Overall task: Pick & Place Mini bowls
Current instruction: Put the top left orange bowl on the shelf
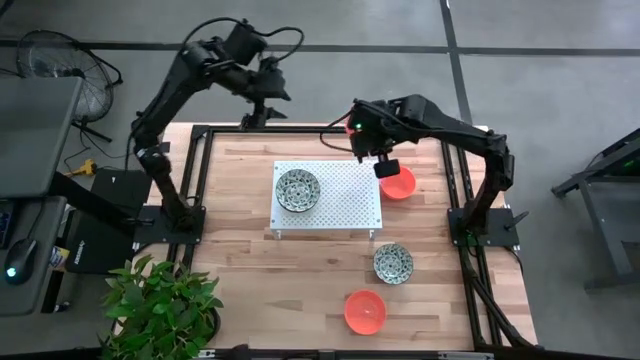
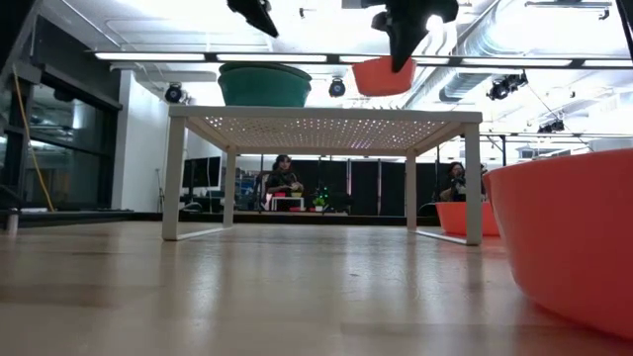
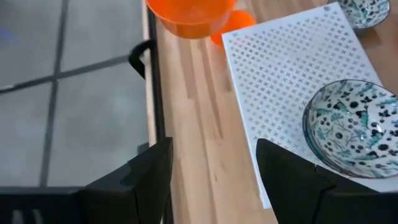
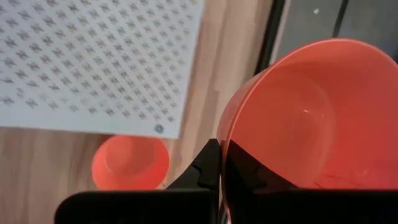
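Observation:
My right gripper [image 1: 385, 166] is shut on an orange-red mini bowl [image 1: 400, 184], raised beside the white perforated platform's [image 1: 345, 205] right edge. In the low view this bowl [image 2: 381, 77] hangs above platform height. A second orange bowl [image 4: 130, 163] rests on the table below it. A speckled bowl [image 1: 298, 190] sits on the platform's left part. Another speckled bowl [image 1: 393, 263] and an orange bowl [image 1: 365, 311] stand on the table nearer the front. My left gripper [image 3: 214, 180] is open and raised over the table's far edge [image 1: 265, 95]. My right gripper pinches the orange bowl's rim [image 4: 229, 134], one finger inside the bowl and one outside. The fingers come from above, pointing down. The bowl is lifted clear of the table and hangs below the fingers [image 2: 401, 44], slightly tilted.
The platform stands on four legs mid-table, with bare perforated surface [image 1: 350, 190] to the right of the speckled bowl. A black frame [image 1: 455, 200] borders the table's sides. A potted plant [image 1: 160, 300] stands at the near left corner. People sit far off in the room [image 2: 282, 178].

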You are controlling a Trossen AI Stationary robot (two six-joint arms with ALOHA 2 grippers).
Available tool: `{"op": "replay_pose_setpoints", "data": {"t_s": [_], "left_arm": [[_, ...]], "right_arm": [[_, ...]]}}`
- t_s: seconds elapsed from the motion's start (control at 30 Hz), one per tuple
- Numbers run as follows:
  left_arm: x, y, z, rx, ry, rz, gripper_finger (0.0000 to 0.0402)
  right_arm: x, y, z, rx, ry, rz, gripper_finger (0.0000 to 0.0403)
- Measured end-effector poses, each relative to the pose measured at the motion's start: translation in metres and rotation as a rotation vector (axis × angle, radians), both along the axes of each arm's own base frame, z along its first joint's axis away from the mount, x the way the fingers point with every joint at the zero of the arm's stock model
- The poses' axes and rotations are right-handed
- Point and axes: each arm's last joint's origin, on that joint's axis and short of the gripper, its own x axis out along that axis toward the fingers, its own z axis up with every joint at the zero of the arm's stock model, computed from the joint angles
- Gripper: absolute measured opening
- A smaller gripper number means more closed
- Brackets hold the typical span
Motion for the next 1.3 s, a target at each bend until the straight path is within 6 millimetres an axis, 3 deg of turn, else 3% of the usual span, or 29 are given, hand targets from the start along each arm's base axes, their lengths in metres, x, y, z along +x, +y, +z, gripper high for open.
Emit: {"op": "replay_pose_setpoints", "data": {"t_s": [0.1,0.2,0.33,0.53,0.83,1.03,1.3], "left_arm": [[-0.013,-0.014,0.001,-0.006,-0.02,-0.014,0.0225],[-0.021,-0.028,-0.012,-0.023,-0.036,-0.021,0.0225],[-0.031,-0.051,-0.051,-0.074,-0.117,-0.015,0.0225],[-0.077,-0.097,-0.115,-0.19,-0.349,0.087,0.0225],[-0.139,-0.148,-0.183,-0.292,-0.632,0.278,0.0225],[-0.159,-0.164,-0.217,-0.302,-0.69,0.296,0.0225],[-0.156,-0.173,-0.248,-0.267,-0.632,0.232,0.0225]], "right_arm": [[-0.01,-0.005,0.008,-0.009,-0.032,-0.026,0.0],[-0.02,-0.008,0.017,-0.016,-0.059,-0.052,0.0],[-0.032,-0.009,0.026,-0.017,-0.093,-0.077,0.0],[-0.036,-0.006,0.028,0.042,-0.116,-0.079,0.0],[-0.035,-0.005,0.028,0.061,-0.131,-0.071,0.0],[-0.034,-0.005,0.029,0.074,-0.148,-0.077,0.0],[-0.035,-0.002,0.028,0.118,-0.151,-0.112,0.0]]}}
